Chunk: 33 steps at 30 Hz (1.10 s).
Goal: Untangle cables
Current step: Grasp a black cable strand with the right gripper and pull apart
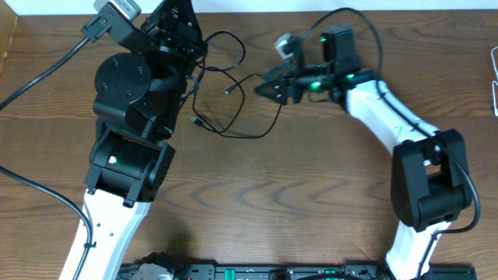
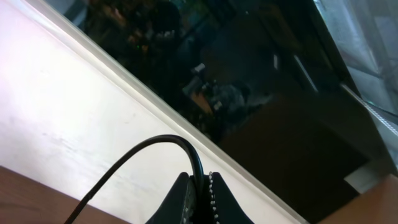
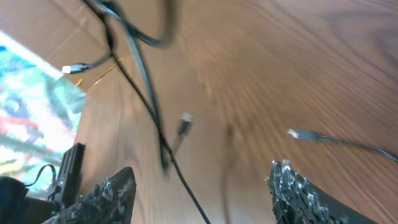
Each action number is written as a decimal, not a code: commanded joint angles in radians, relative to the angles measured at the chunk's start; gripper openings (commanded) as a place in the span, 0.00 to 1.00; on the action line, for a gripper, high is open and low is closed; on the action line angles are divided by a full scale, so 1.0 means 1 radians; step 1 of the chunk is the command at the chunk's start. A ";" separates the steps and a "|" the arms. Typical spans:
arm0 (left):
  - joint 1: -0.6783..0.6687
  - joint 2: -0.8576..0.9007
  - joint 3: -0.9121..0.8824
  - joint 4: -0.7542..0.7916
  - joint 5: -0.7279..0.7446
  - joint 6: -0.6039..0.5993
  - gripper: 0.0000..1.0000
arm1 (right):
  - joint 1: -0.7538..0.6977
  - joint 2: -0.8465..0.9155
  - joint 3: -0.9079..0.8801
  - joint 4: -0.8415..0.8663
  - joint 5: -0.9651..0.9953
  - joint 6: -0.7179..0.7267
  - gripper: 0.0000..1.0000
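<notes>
Looking down from above, I see the black cord [image 1: 241, 138] sprawled in loose, crossing loops on the wooden table [image 1: 311, 202] between the two arms, toward the far edge. One stretch runs up toward the left arm's head, and a lower curve sweeps round toward the right one. From this height the left gripper [image 2: 200, 186] is lost in the dark bulk of its own arm, so only its wrist camera settles the matter. There the jaws are pressed together with the black cord pinched between them, the strand arching up and away to the left. That camera looks off the table at a pale wall and dark glass. The right gripper [image 1: 263, 87] points left at the edge of the tangle. Its own camera shows what the overhead cannot: the two fingers [image 3: 109, 199] stand wide apart with a strand of cord hanging between them above the wood. This dark strand runs down the middle, a small plug [image 3: 185, 122] lies beside it, and a second plug end [image 3: 297, 133] lies off to the right. A white cord I cannot pick out for certain — the strands near the top are too blurred.
</notes>
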 commanded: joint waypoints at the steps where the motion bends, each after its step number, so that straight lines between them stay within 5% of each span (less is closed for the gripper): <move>1: 0.002 -0.002 0.011 0.006 0.064 -0.022 0.07 | 0.069 0.005 0.005 0.040 0.056 0.056 0.66; 6: 0.001 -0.002 0.011 0.006 0.090 -0.056 0.07 | 0.133 0.005 0.005 0.068 0.286 0.154 0.48; 9: 0.002 -0.002 0.011 0.006 0.090 -0.055 0.07 | 0.142 0.005 0.005 0.047 0.433 0.234 0.21; 10: 0.002 -0.004 0.011 0.006 0.089 -0.055 0.07 | 0.140 0.005 0.005 0.019 0.505 0.275 0.03; 16: 0.035 -0.029 0.011 -0.005 0.026 0.014 0.07 | 0.056 0.005 0.005 -0.179 0.740 0.356 0.01; 33: 0.175 -0.035 0.011 -0.183 -0.080 0.075 0.07 | -0.280 0.005 0.005 -0.546 0.967 0.295 0.01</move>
